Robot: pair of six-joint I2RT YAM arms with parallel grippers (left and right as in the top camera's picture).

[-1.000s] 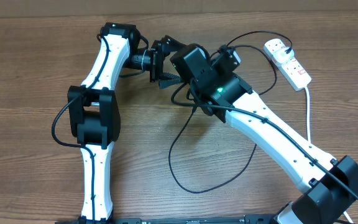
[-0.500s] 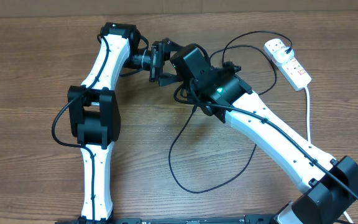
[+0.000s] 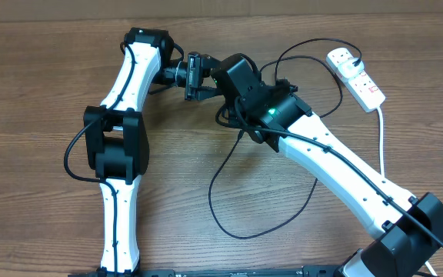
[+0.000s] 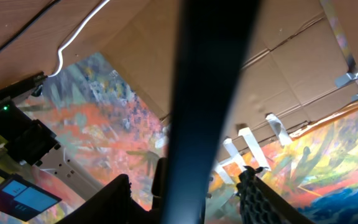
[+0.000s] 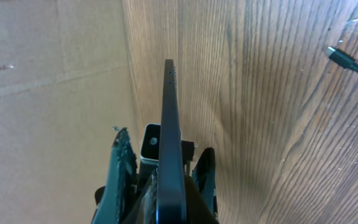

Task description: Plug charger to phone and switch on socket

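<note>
In the right wrist view the phone [image 5: 169, 124] stands edge-on between my right gripper's [image 5: 161, 146] fingers, which are shut on it. In the left wrist view it [image 4: 207, 93] is a dark blurred bar running between my left gripper's [image 4: 185, 186] jaws, which stand half open and clear of it. Overhead, my left gripper [image 3: 193, 77] and right gripper [image 3: 220, 75] meet at the table's back; the phone is hidden there. The charger [image 3: 214, 200] lies in black loops; its connector tip [image 5: 337, 55] rests loose on the table. The socket [image 3: 356, 73] lies at the back right.
The socket's thick white cord [image 3: 381, 131] runs down the right side, by the right arm. Cardboard panels line the table's back edge [image 3: 321, 6]. The charger's loops spread under and in front of the right arm.
My left gripper has turned and partly closed, so the phone now passes between its jaws. The right wrist shifted slightly left. The cable and socket have not moved.
</note>
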